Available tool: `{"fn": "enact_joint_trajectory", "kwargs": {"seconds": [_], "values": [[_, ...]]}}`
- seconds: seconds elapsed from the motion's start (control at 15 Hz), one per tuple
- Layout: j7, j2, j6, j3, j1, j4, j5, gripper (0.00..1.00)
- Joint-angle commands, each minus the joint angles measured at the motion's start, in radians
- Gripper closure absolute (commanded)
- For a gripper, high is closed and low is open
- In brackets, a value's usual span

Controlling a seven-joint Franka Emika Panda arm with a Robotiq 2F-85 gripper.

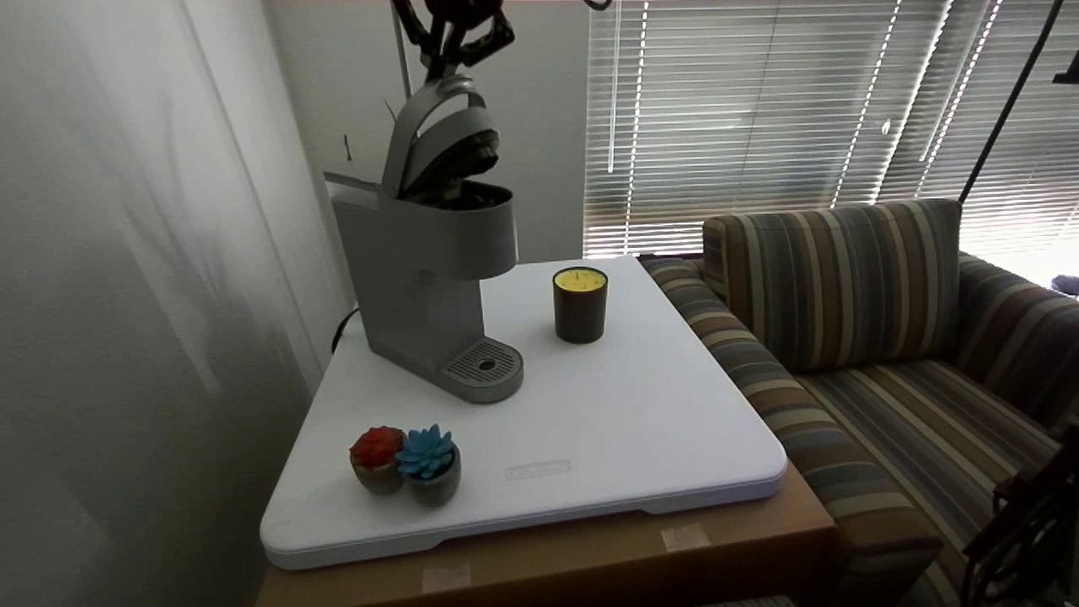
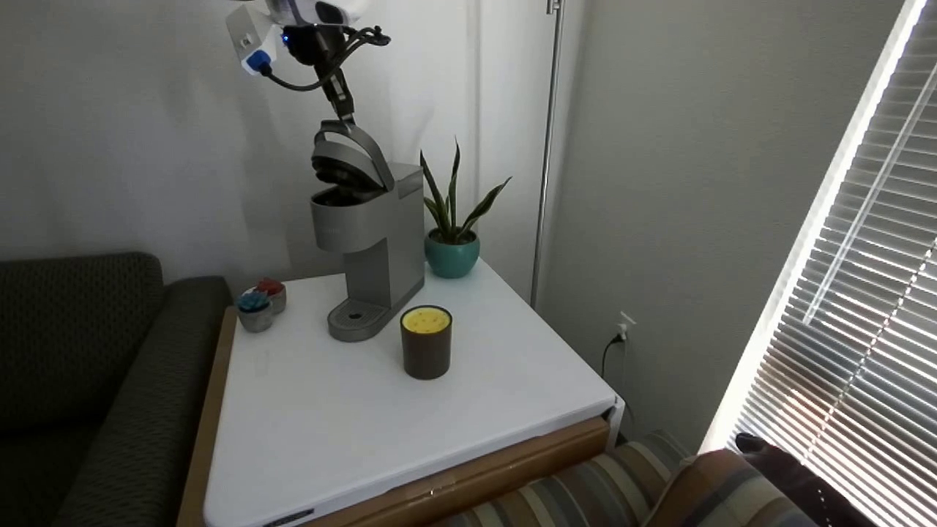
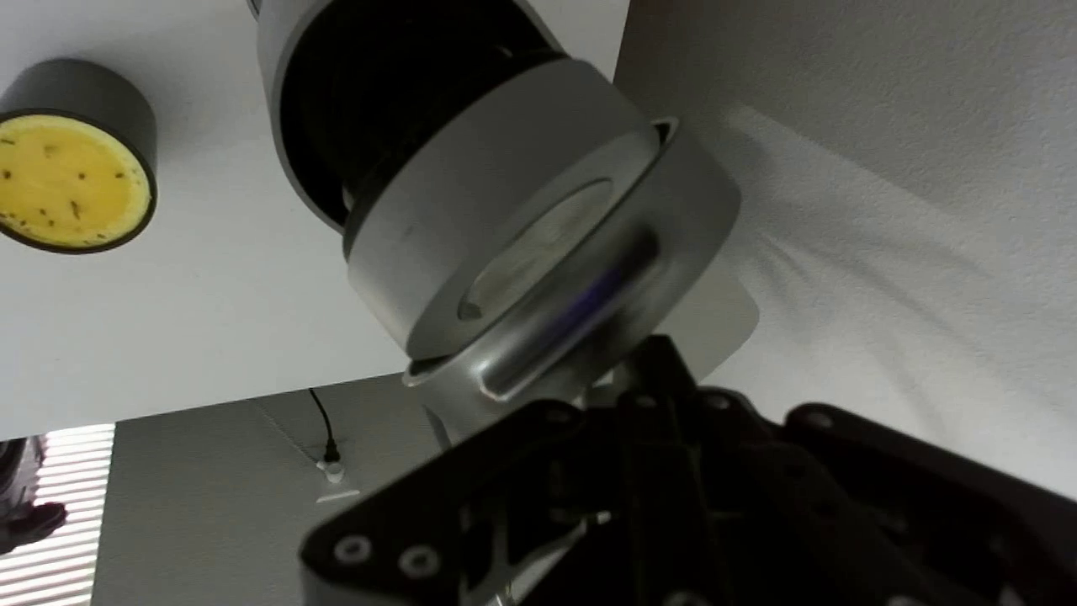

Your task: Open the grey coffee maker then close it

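- While a blue potted succulent [image 2: 253, 301] sits at left on the white table [image 2: 329, 417] in an exterior view, a red succulent [image 2: 271, 286] is just beside it;
- next, on the table, stands the grey coffee maker [image 2: 377, 230], its lid [image 2: 344, 156] tipped up;
- above it is the gripper [image 2: 347, 118], fingers [image 3: 662, 370] together, tips at the lid's handle [image 3: 580, 311]; I cannot tell if they pinch it;
- then a yellow candle [image 2: 427, 320] in a dark cup [image 2: 427, 355];
- then a snake plant [image 2: 452, 205] in a teal pot [image 2: 452, 258].

Striped armchair [image 1: 868, 392] near bright blinds [image 1: 716, 118]
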State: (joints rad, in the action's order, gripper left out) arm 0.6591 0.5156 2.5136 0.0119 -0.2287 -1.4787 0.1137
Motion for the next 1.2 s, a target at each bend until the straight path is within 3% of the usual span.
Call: {"fn": "enact_joint_trajectory", "kwargs": {"seconds": [0.0, 1.13], "values": [[-0.023, -0.019, -0.052, 0.007, 0.010, -0.016, 0.004, 1.00], [-0.008, -0.039, -0.079, 0.022, 0.008, -0.179, 0.037, 1.00]]}}
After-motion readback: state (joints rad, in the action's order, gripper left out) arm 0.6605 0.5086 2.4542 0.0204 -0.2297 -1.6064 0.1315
